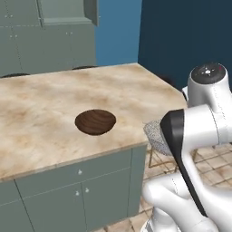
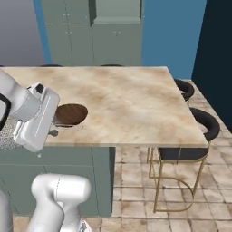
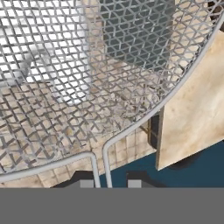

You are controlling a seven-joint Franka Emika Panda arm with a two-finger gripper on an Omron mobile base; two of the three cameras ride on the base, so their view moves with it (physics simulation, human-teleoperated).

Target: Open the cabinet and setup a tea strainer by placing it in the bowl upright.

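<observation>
The dark brown bowl [image 1: 95, 121] [image 2: 71, 113] sits on the marble island counter [image 1: 54, 99] near its front edge. My gripper [image 3: 109, 183] is shut on the thin wire handle of the tea strainer [image 3: 65, 78], whose mesh spreads across the hand view. The speckled mesh basket [image 1: 154, 133] [image 2: 6, 135] hangs just off the counter's edge, apart from the bowl and partly hidden by my arm. The grey-green cabinet [image 1: 45, 36] [image 2: 95, 31] stands at the far wall; I cannot tell how its doors stand.
Two black-seated stools on gold frames [image 2: 204, 123] [image 2: 184, 89] stand along the counter's right side. Grey-green drawer fronts and doors [image 1: 81, 188] run under the counter. Tiled floor [image 2: 136, 181] lies around the island.
</observation>
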